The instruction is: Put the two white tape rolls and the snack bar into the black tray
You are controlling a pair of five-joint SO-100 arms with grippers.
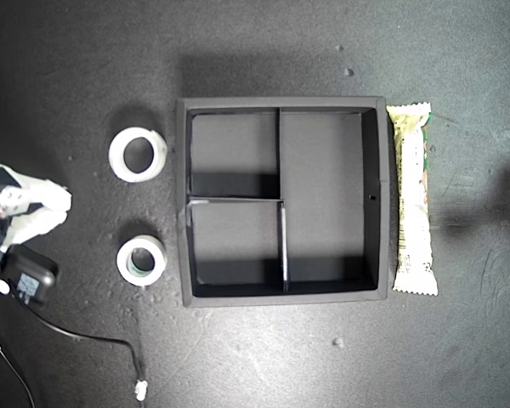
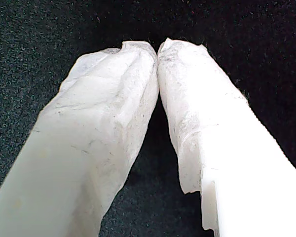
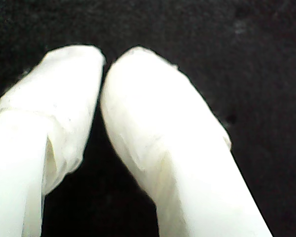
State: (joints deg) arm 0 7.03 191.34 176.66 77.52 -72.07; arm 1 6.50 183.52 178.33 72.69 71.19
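Exterior view shows nothing yet in the black tray [image 1: 282, 104]. Both my first gripper [image 2: 157, 49] and my second gripper [image 3: 103, 61] are clenched on nothing; you must open one and reach for a tape roll [image 1: 138, 154].

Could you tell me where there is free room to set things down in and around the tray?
All three compartments of the black tray are bare. Outside it, one tape roll and the other roll flank one wall, the snack bar the opposite wall.

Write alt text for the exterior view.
A square matte black tray with three empty compartments sits on a dark surface. Two white ring-shaped tape rolls lie off its left side, and a long cream-wrapped snack bar lies along its right wall.
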